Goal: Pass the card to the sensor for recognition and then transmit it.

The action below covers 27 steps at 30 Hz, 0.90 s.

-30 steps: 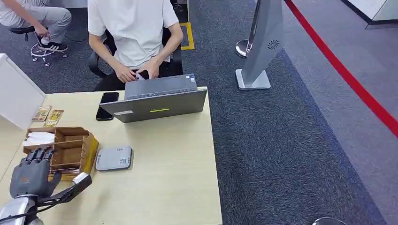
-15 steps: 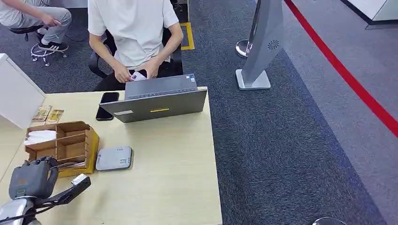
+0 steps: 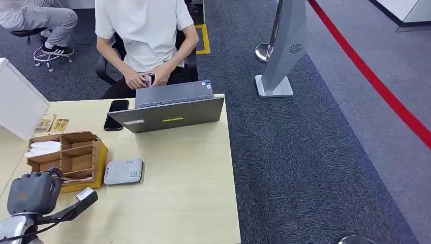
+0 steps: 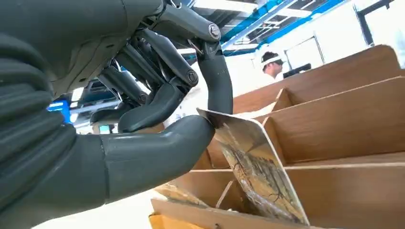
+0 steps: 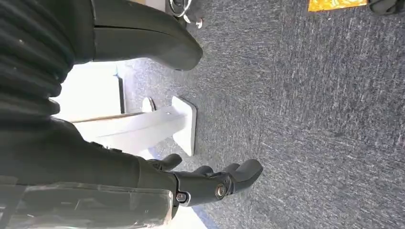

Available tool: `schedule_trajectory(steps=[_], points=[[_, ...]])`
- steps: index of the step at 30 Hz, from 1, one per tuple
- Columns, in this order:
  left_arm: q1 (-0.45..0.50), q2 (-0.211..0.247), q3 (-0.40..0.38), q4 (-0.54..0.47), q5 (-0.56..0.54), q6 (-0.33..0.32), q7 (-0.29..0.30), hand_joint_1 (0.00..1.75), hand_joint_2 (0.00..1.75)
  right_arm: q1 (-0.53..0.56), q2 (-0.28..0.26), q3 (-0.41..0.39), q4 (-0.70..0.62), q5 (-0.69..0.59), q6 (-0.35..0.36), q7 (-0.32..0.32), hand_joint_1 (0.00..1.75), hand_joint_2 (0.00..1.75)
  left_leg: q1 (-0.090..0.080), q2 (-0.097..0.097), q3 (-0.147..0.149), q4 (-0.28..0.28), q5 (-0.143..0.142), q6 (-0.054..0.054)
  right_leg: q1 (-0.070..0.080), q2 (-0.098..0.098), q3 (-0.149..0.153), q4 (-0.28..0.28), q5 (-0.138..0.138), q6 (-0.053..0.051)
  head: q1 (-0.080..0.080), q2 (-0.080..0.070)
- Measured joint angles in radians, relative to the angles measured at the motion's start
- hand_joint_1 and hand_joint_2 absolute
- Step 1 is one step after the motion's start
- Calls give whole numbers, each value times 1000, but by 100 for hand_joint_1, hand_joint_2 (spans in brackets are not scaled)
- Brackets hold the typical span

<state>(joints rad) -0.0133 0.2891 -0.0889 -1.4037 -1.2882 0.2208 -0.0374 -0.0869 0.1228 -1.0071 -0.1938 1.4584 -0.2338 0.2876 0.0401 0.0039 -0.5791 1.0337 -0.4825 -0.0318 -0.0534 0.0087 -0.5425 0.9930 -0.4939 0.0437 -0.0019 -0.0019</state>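
Left hand (image 3: 31, 192): at the wooden organizer (image 3: 76, 157), thumb and finger pinching a picture card (image 4: 253, 171) that is still standing in a compartment. Grey sensor (image 3: 123, 171): flat on the table (image 3: 188, 193), just beside the organizer. Right hand (image 5: 210, 183): over carpet, fingers loosely spread, holding nothing.

Dark grey left hand (image 4: 157, 95), ribbed cover, silver screws.

My left hand (image 3: 30, 193) sits low at my left, its back turned up, fingers curled in; thumb (image 4: 157, 155) and a fingertip pinch the card (image 4: 253, 167) by its corner. My right hand (image 5: 210, 183) hangs loose, fingers (image 5: 246, 171) slightly apart, holding nothing.
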Motion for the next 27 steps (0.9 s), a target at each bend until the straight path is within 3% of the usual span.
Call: schedule_trajectory(steps=[5,10,14,19,23,25,27], points=[[35,32,-32,-121,-7,-5,-20,175,175,1,0,-1,0,-12,-2,0,0,175,0,0,0,0,0,0,0,0,0,0,0,0,0,0],[87,119,-67,-342,-6,-20,-27,175,175,2,0,-15,0,-35,-6,3,0,175,0,0,0,0,0,0,0,0,0,0,0,0,0,0],[106,153,-76,-419,-6,-22,-27,175,175,2,0,-19,0,-36,-6,3,0,175,0,0,0,0,0,0,0,0,0,0,0,0,0,0],[139,216,-83,-521,-20,30,-42,175,175,3,-1,-25,0,-48,-10,3,0,175,1,0,0,0,0,0,1,0,0,0,0,0,0,0],[174,293,-78,-658,26,73,-62,175,175,5,-1,-28,0,-59,-17,5,0,175,1,0,0,0,0,0,1,0,0,0,0,0,0,0],[154,311,-67,-705,67,93,-80,175,175,5,-1,-30,0,-58,-17,7,0,175,1,-1,0,0,0,0,1,-1,-3,0,0,0,0,0],[60,308,-68,-711,104,58,-79,175,175,5,-1,-30,0,-48,-15,7,0,175,1,-4,0,0,0,0,1,-6,-6,-1,-1,0,0,0]])
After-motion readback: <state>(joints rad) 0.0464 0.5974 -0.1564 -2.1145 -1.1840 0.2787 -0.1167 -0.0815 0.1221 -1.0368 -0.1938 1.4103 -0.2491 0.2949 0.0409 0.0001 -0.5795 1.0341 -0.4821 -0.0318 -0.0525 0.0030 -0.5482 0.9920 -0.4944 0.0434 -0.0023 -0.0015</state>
